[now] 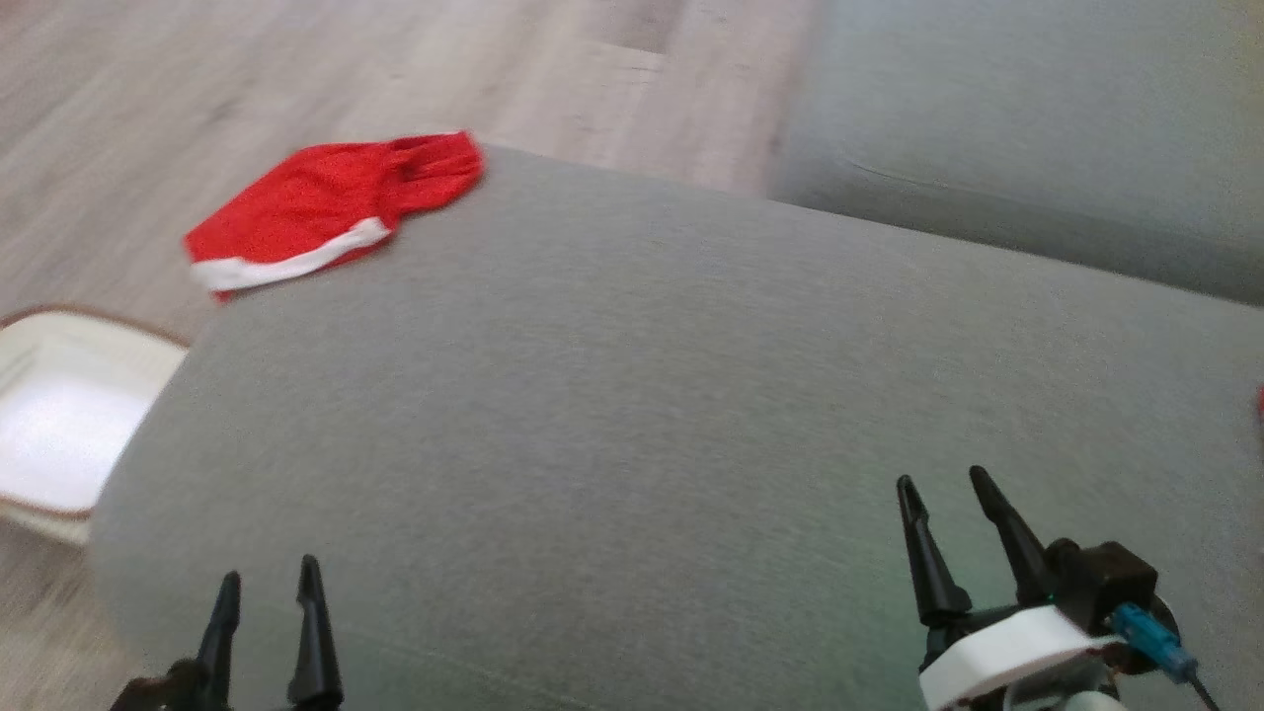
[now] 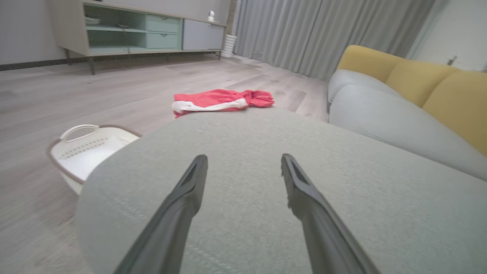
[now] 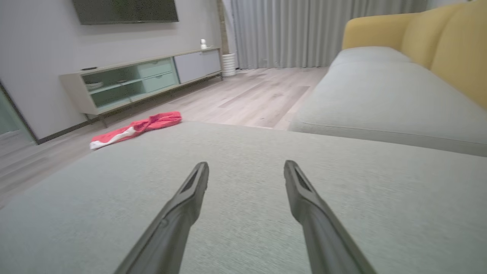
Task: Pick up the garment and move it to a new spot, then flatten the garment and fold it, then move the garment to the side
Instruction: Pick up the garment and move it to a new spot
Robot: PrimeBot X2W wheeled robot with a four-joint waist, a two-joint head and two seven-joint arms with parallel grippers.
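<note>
The rumpled red fabric garment with a white band [image 1: 326, 202] lies on the far left corner of the grey upholstered cushion [image 1: 632, 395], well apart from the left gripper [image 1: 269, 571] and right gripper [image 1: 941, 479], both spread and empty, so pickup looks pending and needs a long reach.

A red garment [image 1: 331, 202] with a white band along one edge lies loosely bunched, low and flat, at the far left corner of the grey cushion [image 1: 642, 395] before me.
</note>
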